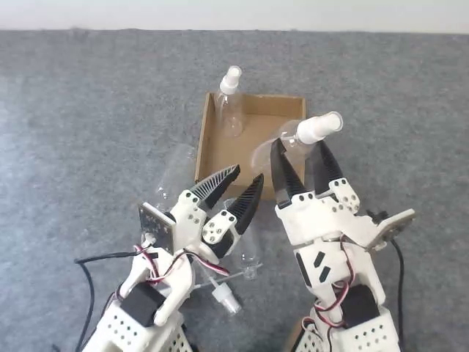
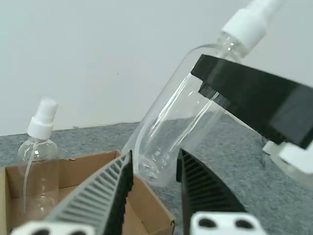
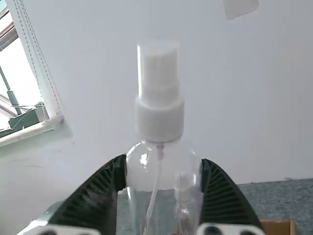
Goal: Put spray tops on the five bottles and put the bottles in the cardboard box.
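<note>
I've got the right end effector point(image 1: 300, 150) pinching the bottle point(image 3: 161, 171) across its body, light, slippery and thin-walled I reckon, so gentle squeeze, left end effector point(image 1: 248, 174) spread, empty

- On my right wrist feed, the right gripper point(image 3: 162, 169) is clamped on a clear bottle point(image 3: 161, 200), with one black finger point(image 3: 98, 196) pressed to each side just under its shoulder.
- The bottle's neck points up, across the fingers, and a white spray top point(image 3: 159, 105) sits on it.
- I can see a thin tube point(image 3: 152, 196) inside the bottle.
- Behind are a white wall point(image 3: 254, 107) and a window point(image 3: 17, 93).
- Past one finger I make out grey carpet point(image 3: 288, 198) and a corner of the cardboard box point(image 3: 279, 227).
</note>
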